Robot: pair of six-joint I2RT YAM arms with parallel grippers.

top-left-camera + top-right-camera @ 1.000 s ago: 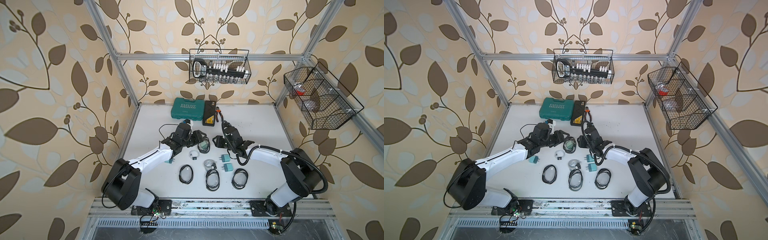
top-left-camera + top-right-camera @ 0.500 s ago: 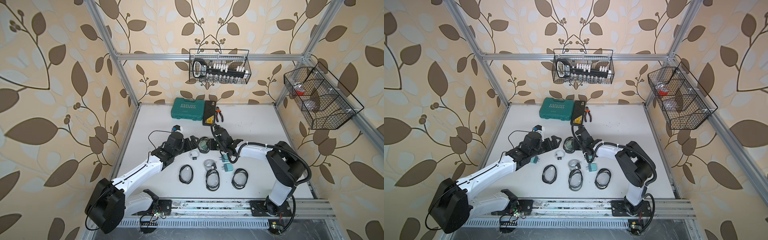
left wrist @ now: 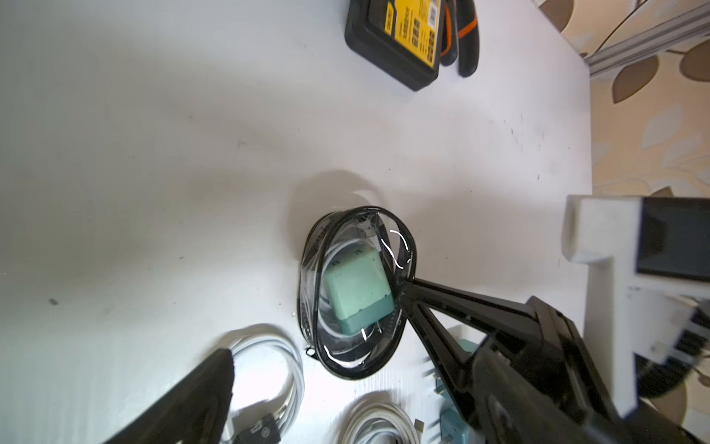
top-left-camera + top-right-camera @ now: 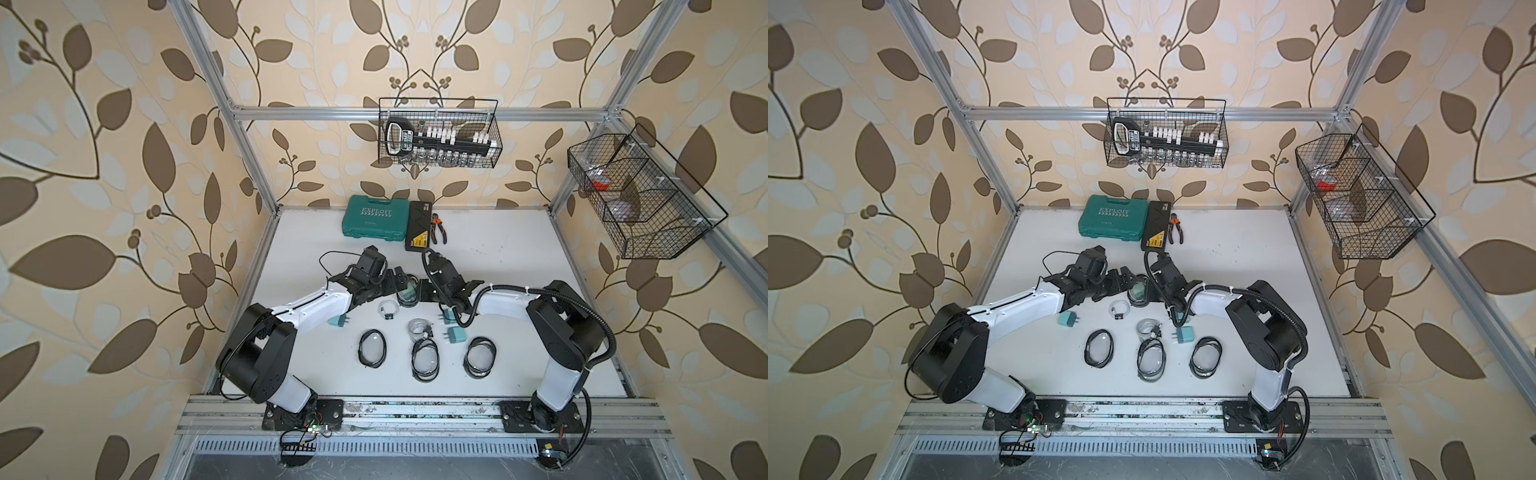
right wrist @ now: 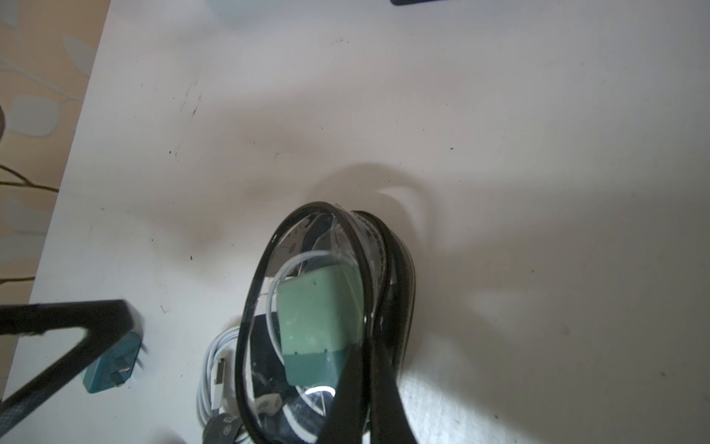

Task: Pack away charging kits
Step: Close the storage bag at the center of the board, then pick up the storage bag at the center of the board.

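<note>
One clear, black-rimmed pouch point(image 4: 406, 291) point(image 3: 355, 346) stands mid-table with a teal adapter point(image 5: 317, 307) and a white cable inside. My right gripper point(image 5: 369, 388) point(image 4: 422, 291) is shut on its rim. My left gripper point(image 4: 397, 282) point(image 3: 345, 396) stands open just left of it, not holding it. In both top views, loose teal adapters point(image 4: 337, 321) point(image 4: 455, 334), coiled cables point(image 4: 388, 309) point(image 4: 417, 327) and flat pouches point(image 4: 372, 348) point(image 4: 424, 359) point(image 4: 480, 356) lie nearer the front.
A teal tool case point(image 4: 374, 218), a black flat case point(image 4: 419, 226) and pliers point(image 4: 438, 228) lie by the back wall. Wire baskets hang on the back wall point(image 4: 438, 137) and the right wall point(image 4: 636, 195).
My right gripper moved left to the pouch and shut on its rim. The left gripper opened wide and came down toward the pouch.
</note>
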